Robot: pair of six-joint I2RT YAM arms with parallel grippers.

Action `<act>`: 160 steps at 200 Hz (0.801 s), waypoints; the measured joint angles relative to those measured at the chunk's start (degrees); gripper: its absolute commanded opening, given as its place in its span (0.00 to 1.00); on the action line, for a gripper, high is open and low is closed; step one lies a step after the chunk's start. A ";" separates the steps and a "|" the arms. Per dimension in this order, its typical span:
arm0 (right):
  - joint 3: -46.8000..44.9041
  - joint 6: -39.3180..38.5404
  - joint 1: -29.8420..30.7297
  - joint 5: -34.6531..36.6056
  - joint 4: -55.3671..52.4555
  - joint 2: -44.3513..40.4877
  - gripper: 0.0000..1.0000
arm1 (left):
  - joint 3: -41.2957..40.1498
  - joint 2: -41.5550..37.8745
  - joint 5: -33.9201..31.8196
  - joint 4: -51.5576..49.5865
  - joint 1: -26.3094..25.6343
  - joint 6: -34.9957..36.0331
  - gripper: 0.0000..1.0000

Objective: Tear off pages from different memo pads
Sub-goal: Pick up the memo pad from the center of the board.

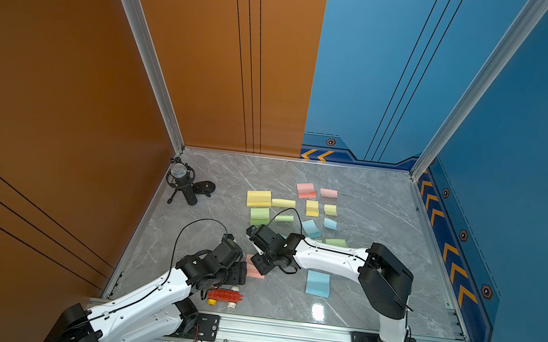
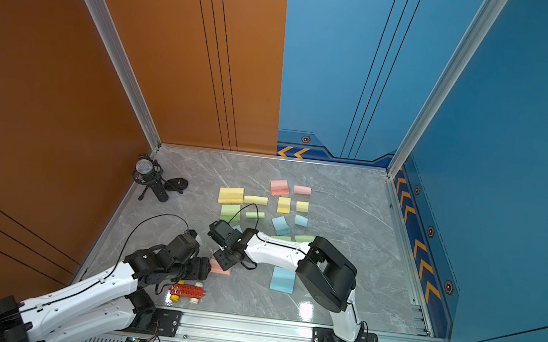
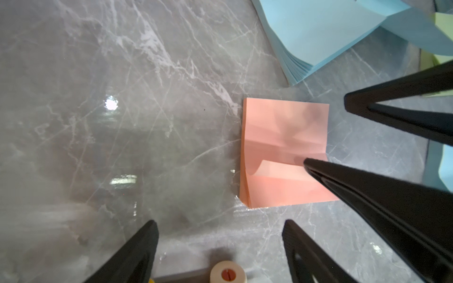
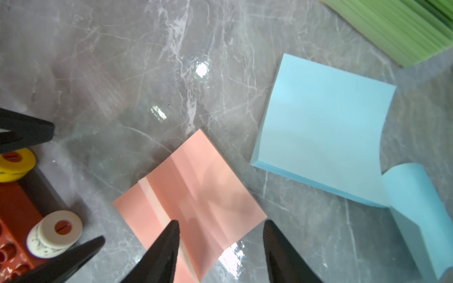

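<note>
A pink memo pad [image 1: 255, 272] [image 2: 221, 270] lies flat near the table's front, between my two grippers. Its top sheet [image 3: 269, 169] is bent up along one edge. My right gripper [image 4: 221, 221] [image 1: 257, 264] is open over the pad [image 4: 196, 193]. One of its fingers [image 3: 316, 169] rests on the pad [image 3: 282, 137] and the other stands off its edge. Beside the pad, my left gripper [image 3: 219, 223] [image 1: 242, 274] is open over bare table. A large blue memo pad [image 1: 318, 284] [image 4: 318, 132] has a curled top sheet. Loose curled pages [image 1: 283, 203] lie further back.
Yellow [image 1: 259, 198], green [image 1: 259, 215], pink [image 1: 306, 190] and small blue [image 1: 311, 228] pads lie at mid table, with loose pages beside them. A red toy brick car [image 1: 224, 298] [image 4: 14, 215] sits just in front of my left gripper. A microphone on a tripod [image 1: 181, 182] stands back left.
</note>
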 measured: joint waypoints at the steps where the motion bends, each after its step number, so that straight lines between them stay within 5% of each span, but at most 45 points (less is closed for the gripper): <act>1: 0.02 0.00 0.00 0.00 0.00 0.00 0.58 | 0.00 0.09 0.00 0.04 0.00 0.00 0.83; 109: 0.07 0.00 0.00 -0.35 0.00 0.07 0.58 | 0.92 10.45 -1.92 5.70 3.78 2.71 0.84; 160: -0.74 0.20 -0.50 -7.04 0.74 0.04 0.56 | 1.05 10.95 -2.10 6.45 4.74 3.08 0.84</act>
